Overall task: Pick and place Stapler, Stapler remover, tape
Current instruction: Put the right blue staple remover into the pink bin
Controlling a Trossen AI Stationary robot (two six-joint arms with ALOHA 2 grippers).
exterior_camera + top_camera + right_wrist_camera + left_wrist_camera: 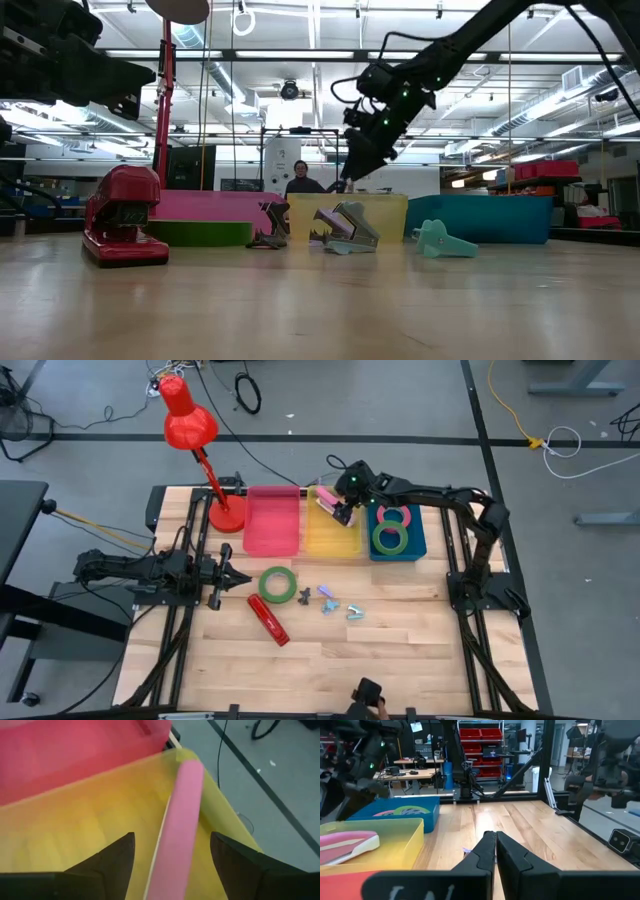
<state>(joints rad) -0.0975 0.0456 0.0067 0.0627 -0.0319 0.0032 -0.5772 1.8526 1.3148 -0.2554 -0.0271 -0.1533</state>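
The right gripper (pixel 345 510), spread wide, is hovering over the pink stapler (pixel 181 820) in the yellow bin (pixel 335 535); lifting straight up avoids snagging it.

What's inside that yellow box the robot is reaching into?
A pink stapler lies inside the yellow box, under the right pincer, whose fingers are open. The arm covers part of the box from above, so anything beneath it stays hidden.

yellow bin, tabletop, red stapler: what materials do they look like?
Yellow bin: probably translucent plastic; in the right wrist view its walls glow and light passes through them. Tabletop: wood, jointed planks with visible grain, low satin sheen. Red stapler: glossy red shell, likely painted metal or plastic; the pictures don't settle which.
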